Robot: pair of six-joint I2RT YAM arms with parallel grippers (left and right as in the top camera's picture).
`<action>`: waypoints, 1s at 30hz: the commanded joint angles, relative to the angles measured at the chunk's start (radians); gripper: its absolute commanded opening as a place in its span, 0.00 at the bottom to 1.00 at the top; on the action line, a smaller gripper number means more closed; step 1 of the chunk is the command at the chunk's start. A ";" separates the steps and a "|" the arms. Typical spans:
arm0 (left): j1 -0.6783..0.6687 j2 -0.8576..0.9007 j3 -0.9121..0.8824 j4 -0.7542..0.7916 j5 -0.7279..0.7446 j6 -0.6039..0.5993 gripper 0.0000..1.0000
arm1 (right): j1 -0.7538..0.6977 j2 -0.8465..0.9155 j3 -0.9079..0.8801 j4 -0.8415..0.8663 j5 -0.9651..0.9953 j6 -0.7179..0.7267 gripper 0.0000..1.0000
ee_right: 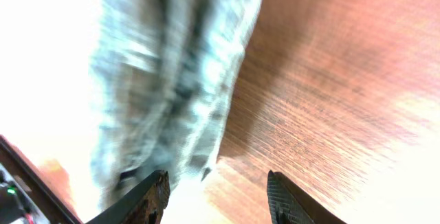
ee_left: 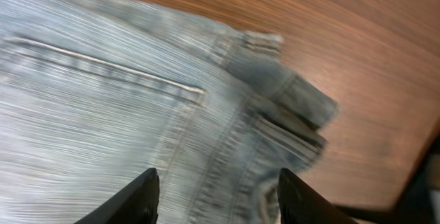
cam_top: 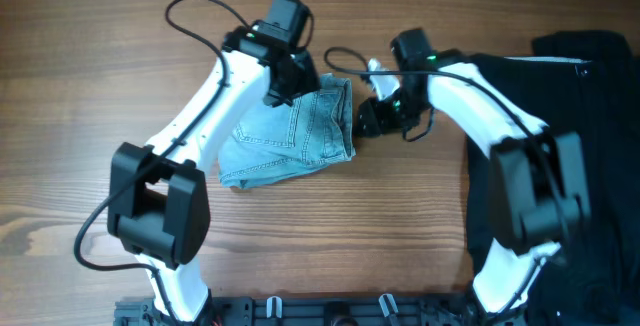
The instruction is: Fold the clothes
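The shorts (cam_top: 290, 141) are seen lying near the middle of the table (cam_top: 90, 56), a little toward 11 o'clock in the overhead view, in a compact bundle with a stitched pocket facing up. They are judged to be doubled over already, so the step in hand is taken to be the end of one fold or the set-up for the next.

At the bundle's 12 o'clock edge, the left gripper (cam_top: 283, 88) is held over the denim. In the left wrist view its fingers are spread wide, with pocket stitching and a belt loop visible between and beyond them. Nothing is pinched. Whether the tips rest on the cloth cannot be told.

At the bundle's 3 o'clock side, the right gripper (cam_top: 372, 116) is placed just beside the denim's edge. In the blurred right wrist view its fingers are likewise parted and empty, with bare wood between them and the denim's edge toward 11 o'clock.

A black garment (cam_top: 570, 116) is spread at the table's 3 o'clock side, well apart from the shorts.

For the next move, an edge would need to be gripped through all its layers and carried across evenly, so that the bundle is not dragged or unrolled.
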 commanded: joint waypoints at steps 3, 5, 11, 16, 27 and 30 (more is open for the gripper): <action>0.134 -0.058 0.027 -0.150 0.026 0.155 0.29 | -0.001 -0.117 0.034 0.045 -0.213 -0.016 0.34; 0.180 -0.050 0.025 -0.235 0.026 0.202 0.09 | 0.019 -0.111 0.034 0.090 -0.322 -0.007 0.20; 0.191 -0.048 -0.160 -0.198 0.026 0.235 0.04 | 0.160 0.016 0.031 -0.019 0.011 -0.020 0.18; 0.192 -0.048 -0.419 0.006 0.025 0.227 0.05 | 0.138 0.145 0.033 -0.048 0.303 0.251 0.08; 0.192 -0.048 -0.444 0.098 0.004 0.219 0.08 | 0.164 0.005 0.130 -0.052 0.034 -0.019 0.27; 0.198 -0.053 -0.420 0.056 0.027 0.220 0.10 | 0.186 0.080 0.102 -0.029 0.245 0.062 0.23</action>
